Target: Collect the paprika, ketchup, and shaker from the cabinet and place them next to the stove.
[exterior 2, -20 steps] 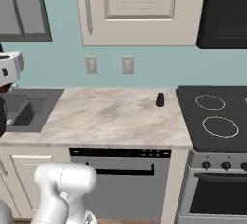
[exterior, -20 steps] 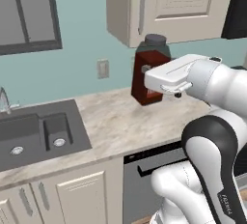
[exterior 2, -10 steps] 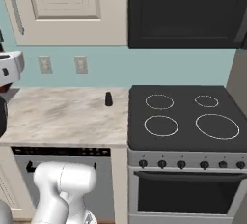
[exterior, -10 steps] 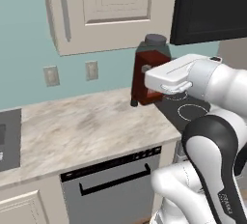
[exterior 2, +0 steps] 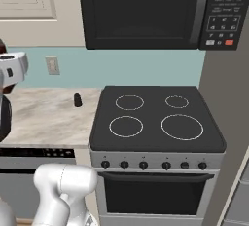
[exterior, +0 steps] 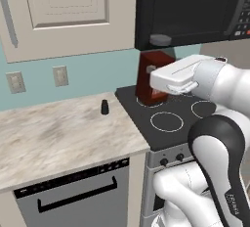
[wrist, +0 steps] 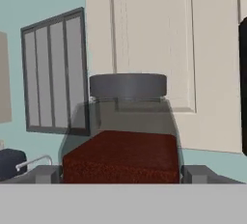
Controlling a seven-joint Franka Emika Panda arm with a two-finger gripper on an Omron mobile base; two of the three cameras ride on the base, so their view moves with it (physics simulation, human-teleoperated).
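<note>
**Paprika jar held up in front of the cooktop**

The white arm's two-finger gripper [wrist: 123, 172] has its jaws spread wide around the paprika, a straight-sided dark red-brown jar with a wide grey cap [exterior: 152, 72], one finger tip [wrist: 46, 174] on each side of it. The jar stands upright in the grip, lifted clear of the surface, and from the left base view it hangs in front of the back left part of the stove, a flat black glass cooktop with thin white ring marks [exterior 2: 155, 132]. The shaker, a tiny stubby black cylinder [exterior: 104, 107], stands on the pale marbled counter [exterior: 58, 133] just beside the stove's left edge. A beige panelled cabinet door [exterior: 68, 6] hangs above the counter.
</note>
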